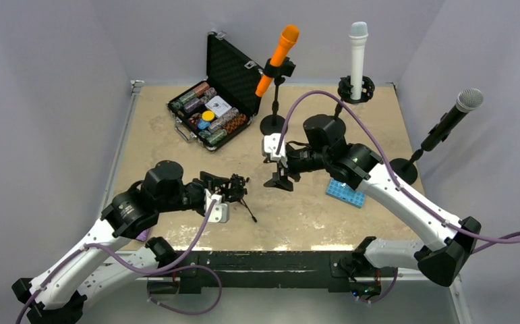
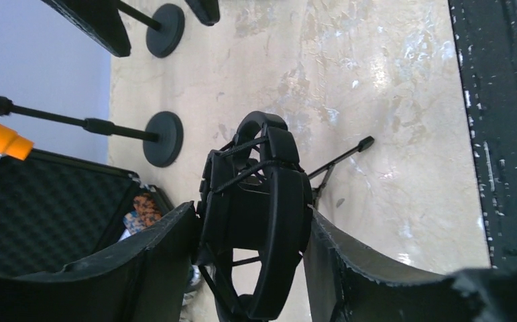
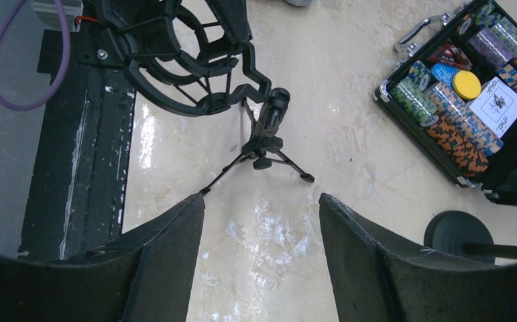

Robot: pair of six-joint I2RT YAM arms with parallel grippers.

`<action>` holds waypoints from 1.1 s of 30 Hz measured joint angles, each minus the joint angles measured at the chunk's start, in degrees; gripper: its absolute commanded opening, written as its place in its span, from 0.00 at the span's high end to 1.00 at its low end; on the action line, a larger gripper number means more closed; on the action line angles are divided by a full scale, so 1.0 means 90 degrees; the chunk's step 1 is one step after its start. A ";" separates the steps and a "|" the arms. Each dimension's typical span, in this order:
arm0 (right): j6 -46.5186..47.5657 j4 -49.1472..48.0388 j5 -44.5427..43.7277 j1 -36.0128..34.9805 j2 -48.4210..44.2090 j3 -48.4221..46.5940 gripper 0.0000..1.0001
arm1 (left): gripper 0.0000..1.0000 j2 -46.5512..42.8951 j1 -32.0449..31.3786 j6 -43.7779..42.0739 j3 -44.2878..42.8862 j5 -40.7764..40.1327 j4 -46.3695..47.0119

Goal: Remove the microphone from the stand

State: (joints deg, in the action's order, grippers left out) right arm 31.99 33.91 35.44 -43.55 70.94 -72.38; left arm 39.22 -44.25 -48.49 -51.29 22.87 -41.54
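Looking down from the top camera first: where's the microphone?

I see three, all seated in stands along the far and right edges of the tabletop [image 1: 297, 216]: an orange microphone [image 1: 280, 54] beside the open chip case [image 1: 233, 67], a white microphone [image 1: 358, 50] upright in its ring, and a black microphone [image 1: 454, 116] off to the right. I can't tell which one the task means. My left gripper [image 1: 226, 191] sits high over the near middle, well apart from all three.

And your left wrist camera?

That gripper is clenched on a black shock mount [image 2: 262, 201], one finger on each side of the cage. I see no microphone inside it. My guess is that I'm holding it to keep its little tripod [image 2: 339, 159] from tipping.

Right wrist?

My right gripper [image 3: 262, 208] is released, with nothing between the fingers [image 3: 161, 255]. It points at that tripod and is near it but not touching. I'd judge this free arm is the one to lift a microphone out.
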 measured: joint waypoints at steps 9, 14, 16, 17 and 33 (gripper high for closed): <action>-0.0002 0.0039 -0.0209 0.0000 -0.0187 0.0180 0.33 | 0.97 -0.0032 -0.0002 -0.0634 0.0068 0.0002 0.0226; -0.0002 0.0029 -0.0284 0.0000 -0.0168 0.0180 0.33 | 1.00 -0.0107 -0.0002 -0.0925 0.0068 -0.0296 0.0061; -0.0002 0.0000 -0.0306 0.0000 -0.0168 0.0199 0.33 | 1.00 -0.0168 -0.0002 -0.1110 0.0066 -0.0483 -0.0053; -0.0002 -0.0017 -0.0308 0.0000 -0.0175 0.0226 0.33 | 1.00 -0.0192 -0.0002 -0.1200 0.0056 -0.0585 -0.0114; -0.0039 -0.0194 -0.0321 0.0000 -0.0469 0.0860 0.33 | 1.00 -0.0155 0.0707 -0.2033 -0.0503 -0.2569 -0.1328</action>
State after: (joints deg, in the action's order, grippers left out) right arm 31.64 32.16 32.56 -43.55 66.72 -64.64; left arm 37.82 -37.89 -66.78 -55.81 -0.25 -53.49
